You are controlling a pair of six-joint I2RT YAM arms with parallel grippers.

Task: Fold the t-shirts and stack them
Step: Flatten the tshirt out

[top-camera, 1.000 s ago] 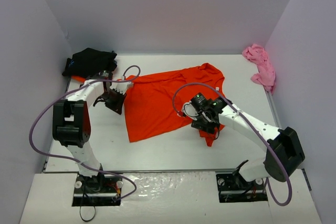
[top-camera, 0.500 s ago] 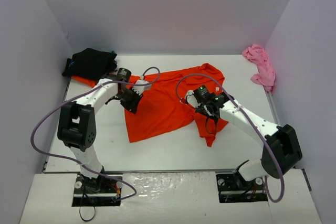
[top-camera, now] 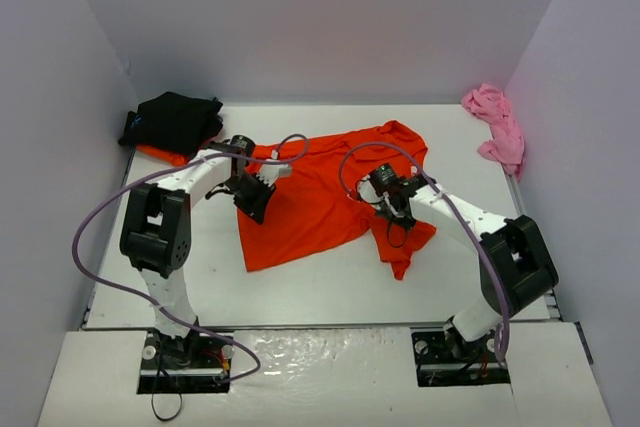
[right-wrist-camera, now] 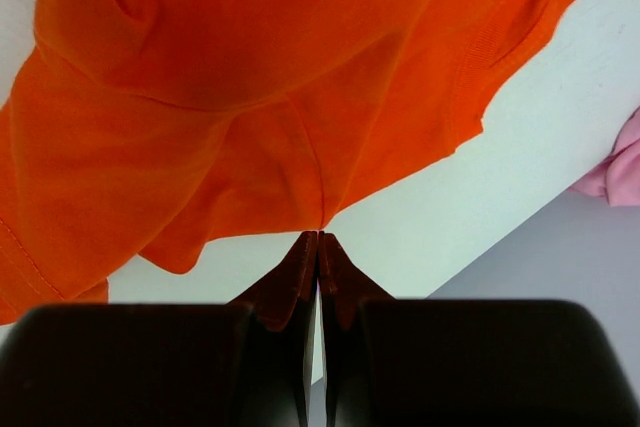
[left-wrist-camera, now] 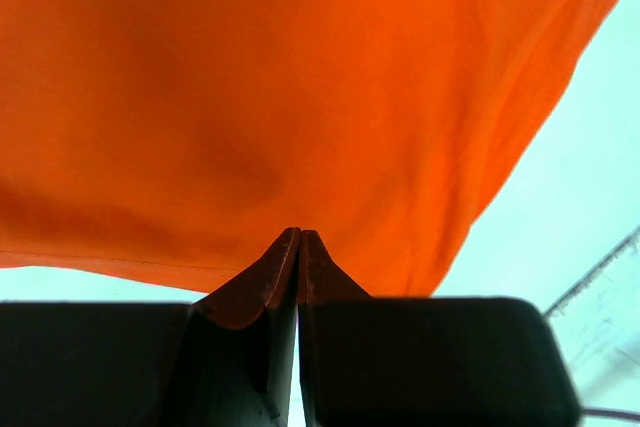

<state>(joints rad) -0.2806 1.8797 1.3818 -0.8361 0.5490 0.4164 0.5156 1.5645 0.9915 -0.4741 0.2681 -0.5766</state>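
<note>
A bright orange-red t-shirt [top-camera: 320, 197] lies spread and rumpled in the middle of the table. My left gripper [top-camera: 252, 199] is at its left edge, shut over the cloth. In the left wrist view the closed tips [left-wrist-camera: 300, 235] are over the flat cloth near the hem and the shirt [left-wrist-camera: 300, 97] stretches away above them. My right gripper [top-camera: 397, 212] is shut on the shirt's right part. A crease of the cloth [right-wrist-camera: 220, 97] runs into its tips [right-wrist-camera: 319, 237]. A black t-shirt [top-camera: 175, 119] lies bunched at the back left. A pink one [top-camera: 495, 127] is crumpled at the back right.
A strip of a second orange-red shirt [top-camera: 155, 153] shows under the black one. White walls enclose the table on the left, back and right. Purple cables [top-camera: 100, 217] loop off both arms. The pink cloth [right-wrist-camera: 615, 172] shows at the right wrist view's edge.
The right gripper moved back over the shirt and closed on it. The left gripper moved right, over the shirt's left edge.
</note>
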